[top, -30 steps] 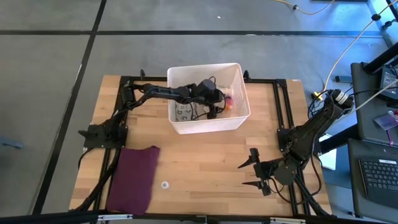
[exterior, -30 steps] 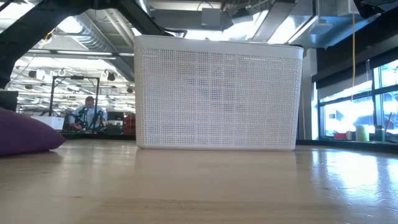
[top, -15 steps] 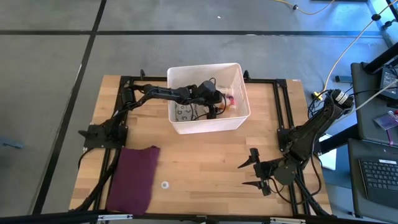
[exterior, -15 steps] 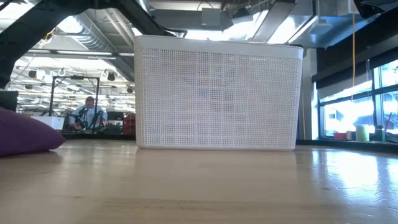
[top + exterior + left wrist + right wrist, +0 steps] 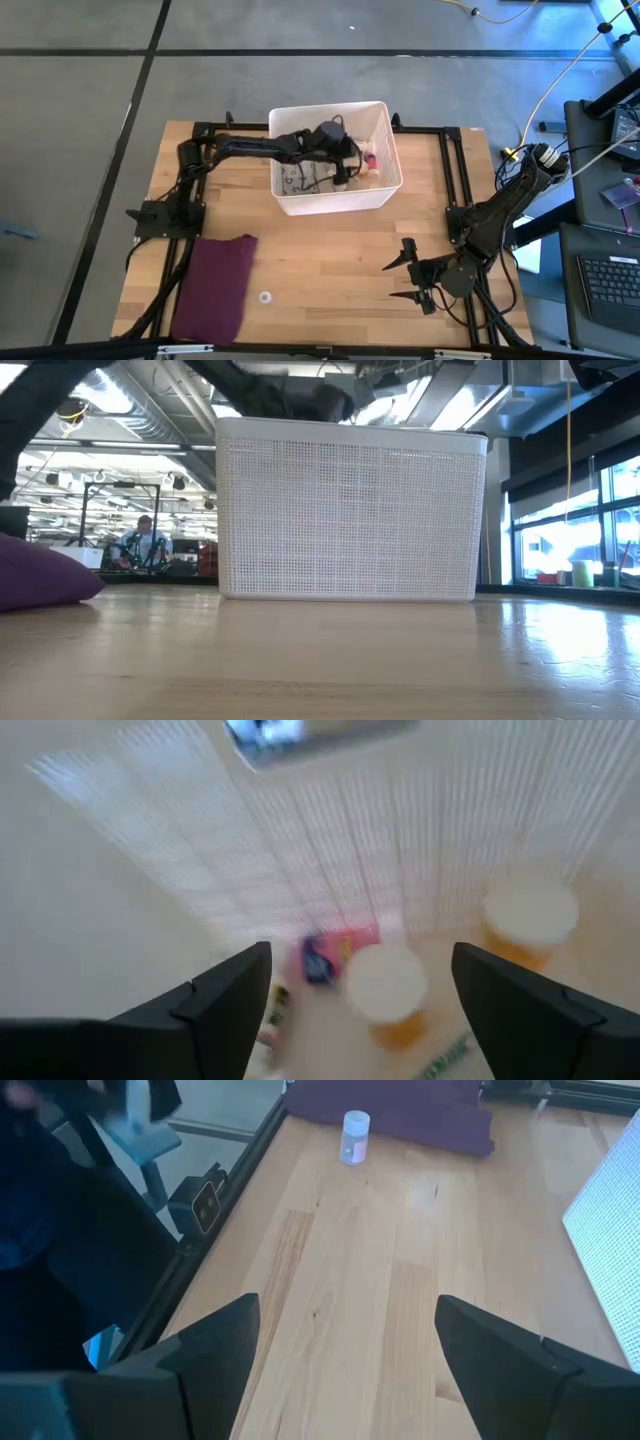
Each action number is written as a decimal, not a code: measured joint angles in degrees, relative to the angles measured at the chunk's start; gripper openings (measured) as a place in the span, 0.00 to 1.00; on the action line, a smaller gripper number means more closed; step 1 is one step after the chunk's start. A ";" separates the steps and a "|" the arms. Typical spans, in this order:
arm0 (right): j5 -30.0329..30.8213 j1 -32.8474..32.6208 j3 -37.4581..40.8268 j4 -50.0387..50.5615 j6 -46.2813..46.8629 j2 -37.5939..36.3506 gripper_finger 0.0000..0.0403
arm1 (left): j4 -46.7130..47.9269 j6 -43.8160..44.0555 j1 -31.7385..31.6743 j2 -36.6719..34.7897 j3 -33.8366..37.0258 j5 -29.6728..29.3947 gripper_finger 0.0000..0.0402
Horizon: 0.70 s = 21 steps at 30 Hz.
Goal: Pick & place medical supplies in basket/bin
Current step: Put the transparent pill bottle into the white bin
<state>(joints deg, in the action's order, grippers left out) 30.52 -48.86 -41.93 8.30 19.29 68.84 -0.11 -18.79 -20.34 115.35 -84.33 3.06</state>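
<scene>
The white bin (image 5: 300, 206) stands at the table's far middle and fills the low view (image 5: 350, 510). Inside it lie a grey-green printed packet (image 5: 293, 180), two amber bottles with white caps (image 5: 385, 985) (image 5: 530, 915) and a pink and blue packet (image 5: 335, 950). My left gripper (image 5: 345, 165) (image 5: 360, 960) hangs open over the bin's inside, above the bottles, holding nothing. One small white-capped vial (image 5: 265, 297) (image 5: 355, 1135) stands on the table near the maroon cloth. My right gripper (image 5: 405, 280) (image 5: 345, 1310) waits open at the table's near right.
A flat maroon cloth (image 5: 215, 285) (image 5: 400, 1105) lies at the near left corner. Bare wood stretches between the bin and my right gripper. Black frame rails run along the table's left and right sides. A person sits far back in the room (image 5: 140, 545).
My left arm has risen inside the bin: its wrist now shows above the bin's rim in the low view, where earlier it was hidden. In the high view its elbow has swung toward the table's left edge. The things at the bin's right side have shifted.
</scene>
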 joint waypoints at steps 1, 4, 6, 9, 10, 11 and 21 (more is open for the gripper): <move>-0.01 -0.01 -0.01 0.04 0.00 0.00 0.75 | 0.60 0.02 0.00 -1.63 0.00 -0.69 0.75; 0.00 0.00 0.00 0.06 0.00 -0.02 0.75 | 3.91 0.01 0.09 -7.12 0.00 -2.07 0.75; -0.02 -0.02 0.00 0.17 0.00 -0.02 0.75 | 7.19 0.02 0.37 -11.45 0.00 -1.61 0.75; -0.02 -0.02 -0.02 0.39 -0.02 -0.02 0.75 | 13.07 0.28 1.53 -18.19 -0.02 0.83 0.75; 0.00 0.00 -0.02 0.38 -0.01 -0.02 0.75 | 15.31 0.41 2.19 -20.27 -0.02 2.26 0.75; 0.00 -0.02 -0.02 0.37 0.00 -0.02 0.75 | 17.71 0.36 2.89 -22.46 -0.02 3.95 0.75; 0.00 -0.01 -0.02 0.41 -0.07 -0.02 0.75 | 44.75 -2.40 15.33 -36.84 -0.04 16.02 0.75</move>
<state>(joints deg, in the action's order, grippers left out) 30.52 -48.87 -41.95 8.71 19.22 68.82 44.63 -21.19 -5.00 78.51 -84.38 19.08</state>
